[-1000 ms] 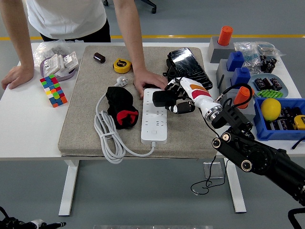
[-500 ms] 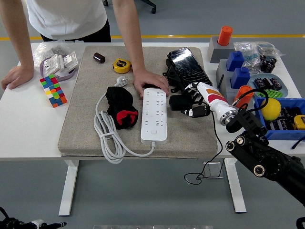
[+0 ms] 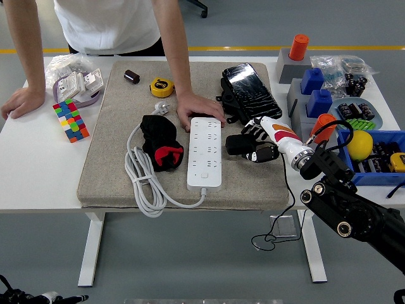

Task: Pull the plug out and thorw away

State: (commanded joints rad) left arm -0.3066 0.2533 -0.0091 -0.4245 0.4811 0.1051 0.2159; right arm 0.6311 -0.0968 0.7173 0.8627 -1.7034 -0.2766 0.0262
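The right hand (image 3: 252, 147) is being held just to the right of the white power strip (image 3: 205, 152), its fingers loosening around a black plug (image 3: 236, 144) that is clear of the sockets. The strip is lying on the grey mat (image 3: 114, 158) covering the bench (image 3: 38, 171), with its coiled white cable (image 3: 140, 183) to the left. The strip's far end is being pressed down by a person's hand (image 3: 196, 106). The person's other hand (image 3: 19, 101) is being rested at the bench's left edge.
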